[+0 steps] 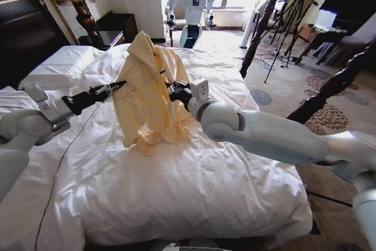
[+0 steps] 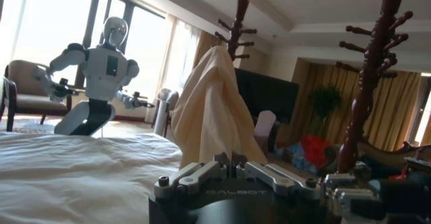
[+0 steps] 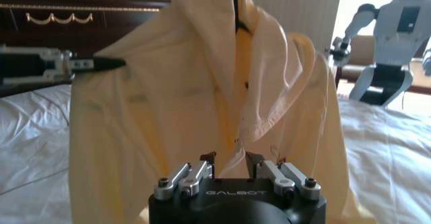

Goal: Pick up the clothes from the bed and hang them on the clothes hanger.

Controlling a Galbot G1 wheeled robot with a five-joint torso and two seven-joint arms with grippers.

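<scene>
The pale yellow shirt (image 1: 148, 92) is held raised above the bed (image 1: 176, 186), between the two claws, its lower folds touching the white duvet. The left claw (image 1: 120, 84) has its dark fingers drawn together on the shirt's shoulder fabric; in the right wrist view the same left claw reaches in to pinch that shoulder. The right claw (image 1: 172, 90) is open at the shirt's front edge, and its fingers (image 3: 202, 164) are apart with a fold just ahead of them. A thin dark strip, possibly the clothes hanger (image 3: 235, 7), shows inside the open collar above the right claw, but cannot be identified with certainty. Beyond the right claw and the far side of the bed stands a second white robot (image 1: 192, 5). A white pillow (image 1: 59, 63) lies behind the left claw near the dark headboard (image 1: 20, 27).
</scene>
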